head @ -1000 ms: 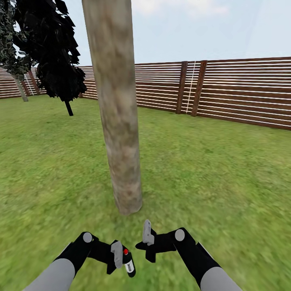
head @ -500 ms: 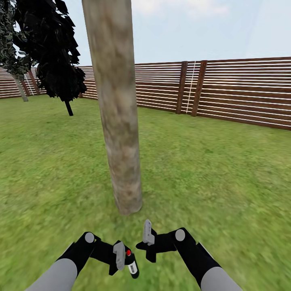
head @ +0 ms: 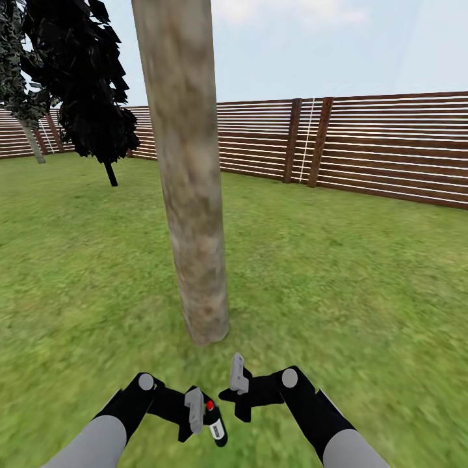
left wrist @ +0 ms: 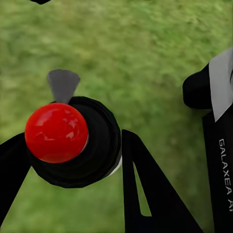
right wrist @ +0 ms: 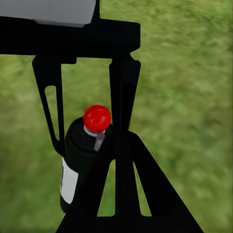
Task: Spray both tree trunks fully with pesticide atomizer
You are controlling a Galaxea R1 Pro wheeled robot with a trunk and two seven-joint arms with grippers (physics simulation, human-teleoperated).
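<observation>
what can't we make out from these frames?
- Tree trunk: its top is cut off by the head view's upper edge, so no leaves are visible. Bark is too blurred to tell whether white specks are on it.
- Pesticide atomizer: the left gripper covers part of its body in the head view; label unreadable.
- Right gripper: clearly shut; the right wrist view looks past dark fingers.

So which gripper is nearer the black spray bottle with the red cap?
Left. The left gripper is shut on the black spray bottle with the red cap, fingers either side of it. The right gripper sits just beside and above, apart from it.
</observation>
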